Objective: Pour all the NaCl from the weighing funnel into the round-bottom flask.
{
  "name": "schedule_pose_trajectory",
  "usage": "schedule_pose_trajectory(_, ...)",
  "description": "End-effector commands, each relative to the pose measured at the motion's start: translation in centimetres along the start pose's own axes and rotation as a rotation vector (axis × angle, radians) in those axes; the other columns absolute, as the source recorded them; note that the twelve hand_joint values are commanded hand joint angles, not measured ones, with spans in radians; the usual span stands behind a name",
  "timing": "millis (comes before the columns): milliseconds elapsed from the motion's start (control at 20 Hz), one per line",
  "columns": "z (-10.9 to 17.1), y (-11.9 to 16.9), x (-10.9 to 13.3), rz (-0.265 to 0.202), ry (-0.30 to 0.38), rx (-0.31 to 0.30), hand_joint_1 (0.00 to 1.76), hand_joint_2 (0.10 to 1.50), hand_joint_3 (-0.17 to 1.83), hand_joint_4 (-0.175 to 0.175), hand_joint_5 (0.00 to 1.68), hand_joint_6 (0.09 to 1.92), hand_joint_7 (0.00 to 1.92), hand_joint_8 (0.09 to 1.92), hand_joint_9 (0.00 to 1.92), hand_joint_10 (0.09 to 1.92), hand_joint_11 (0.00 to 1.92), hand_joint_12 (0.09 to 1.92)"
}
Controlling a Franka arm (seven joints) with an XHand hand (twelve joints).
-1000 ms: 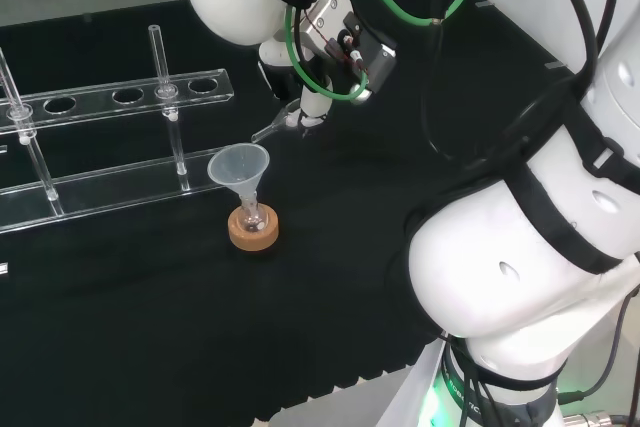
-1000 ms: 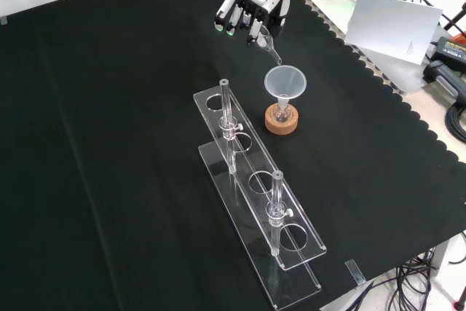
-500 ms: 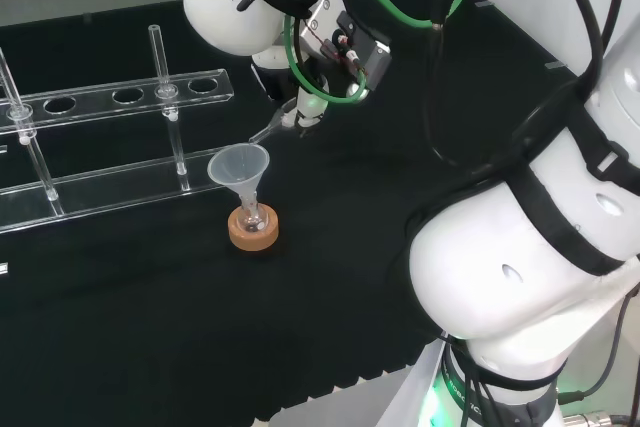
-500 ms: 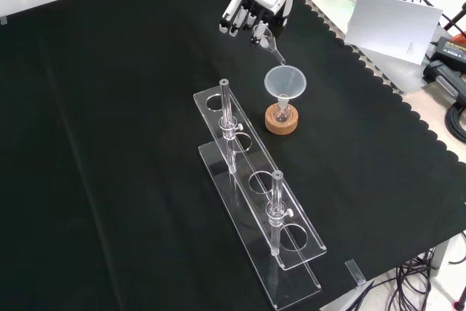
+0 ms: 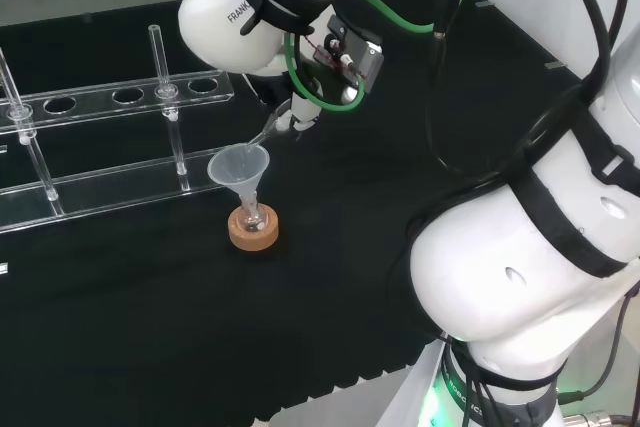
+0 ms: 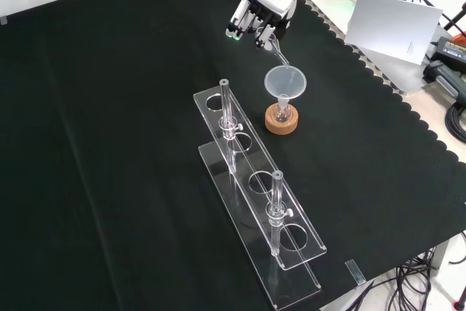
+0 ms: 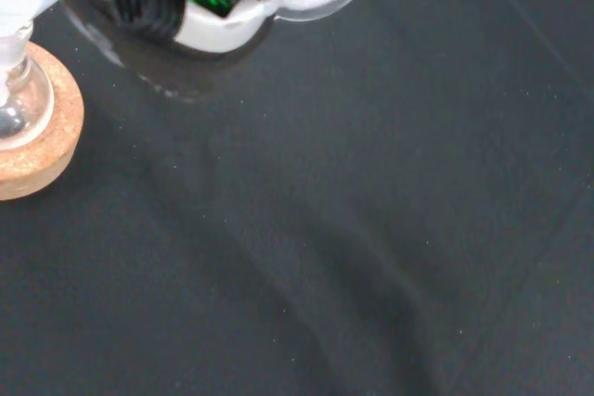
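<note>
**Spout over the funnel mouth, tilt in hand**

Black cloth covers the bench (image 5: 330, 277), with a clear plastic tube rack (image 5: 110, 147) lying along its far left in the head view. Beside the rack, a small round-bottom glass flask (image 5: 253, 217) sits on a cork ring stand (image 5: 253, 232), and a clear conical funnel (image 5: 239, 167) stands in the flask's neck. Above and to the right, the black and white hand (image 5: 300, 107) has its fingers curled on a clear glass weighing funnel (image 5: 270, 130), whose narrow spout slants down toward the conical funnel's rim.

From the front view, the hand (image 6: 258, 14) comes in from the top, and the weighing funnel (image 6: 275, 47) points down at the conical funnel (image 6: 285, 81), its tip just at or over the far rim. The flask (image 6: 282, 113) and cork ring (image 6: 282, 123) stand below.

At the wrist, the flask's bulb (image 7: 19, 104) rests on the cork ring (image 7: 42, 136); something dark lies in the bulb, though I cannot tell whether it is salt.

To pour well, keep the spout tip inside the funnel's rim, steepen the tilt slowly, and avoid nudging the funnel, which looks easily tipped.
</note>
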State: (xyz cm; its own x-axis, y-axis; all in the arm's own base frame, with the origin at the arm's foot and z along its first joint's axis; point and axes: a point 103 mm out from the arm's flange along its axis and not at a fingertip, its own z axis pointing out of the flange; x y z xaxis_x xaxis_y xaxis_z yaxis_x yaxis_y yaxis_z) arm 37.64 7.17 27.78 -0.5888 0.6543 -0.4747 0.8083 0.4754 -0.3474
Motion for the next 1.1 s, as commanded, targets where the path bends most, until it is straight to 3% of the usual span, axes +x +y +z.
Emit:
schedule_pose_trajectory(50,-0.1,0.5,0.0,-0.017,-0.024,-0.005,1.14,0.7,0.46,0.175,1.54,0.09,1.68,0.09,1.09,0.16,0.0,1.42)
schedule_pose_trajectory(1100,-0.1,2.6,-1.8,-0.074,-0.135,0.039,1.14,0.71,0.44,0.175,1.54,0.09,1.68,0.09,1.09,0.16,0.0,1.41)
